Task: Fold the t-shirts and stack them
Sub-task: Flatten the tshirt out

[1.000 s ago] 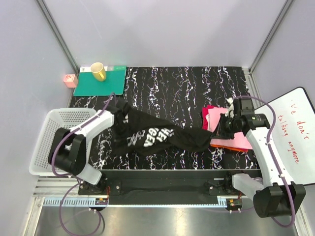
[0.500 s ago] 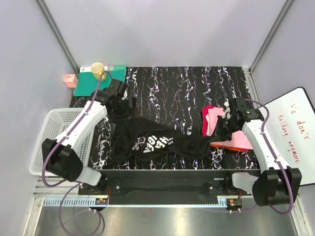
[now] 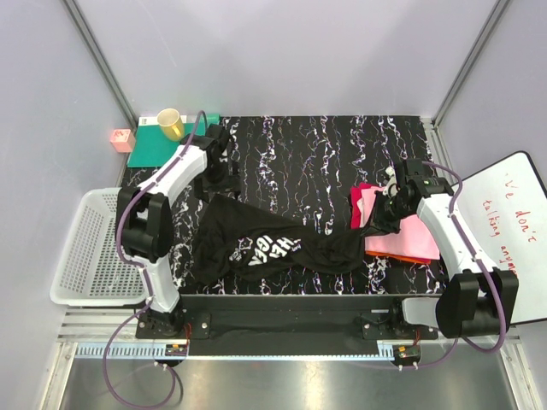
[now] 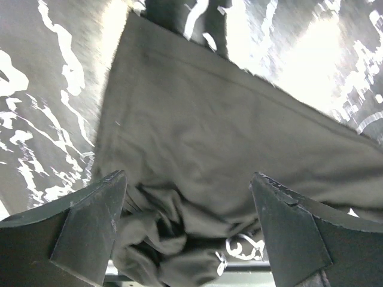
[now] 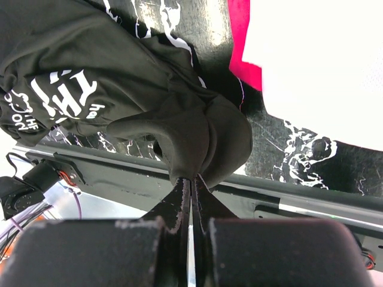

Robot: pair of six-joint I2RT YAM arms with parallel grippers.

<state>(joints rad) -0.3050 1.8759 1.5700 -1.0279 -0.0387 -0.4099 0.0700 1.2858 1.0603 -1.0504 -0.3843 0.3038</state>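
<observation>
The black t-shirt (image 3: 265, 241) with white lettering lies crumpled and stretched across the table's front. My left gripper (image 3: 220, 179) hovers open above its back-left corner; in the left wrist view the black cloth (image 4: 209, 131) lies flat below my left gripper (image 4: 187, 197), with nothing between the fingers. My right gripper (image 3: 380, 224) is shut on the shirt's right end, and the right wrist view shows a bunched fold of the black shirt (image 5: 197, 131) pinched in that gripper (image 5: 191, 179). Beside it is the folded stack: pink t-shirt (image 3: 408, 229) on top, red (image 3: 361, 205) and orange (image 3: 402, 256) edges showing.
A white basket (image 3: 85, 248) stands at the left edge. A green mat (image 3: 162, 145) with a yellow cup (image 3: 170, 124) lies at the back left, with a small pink box (image 3: 121, 139) next to it. A whiteboard (image 3: 513, 231) is on the right.
My left gripper let go of the shirt's left end, opened, and swung toward the back left. The released cloth settled on the table. The right gripper stayed shut on the shirt.
</observation>
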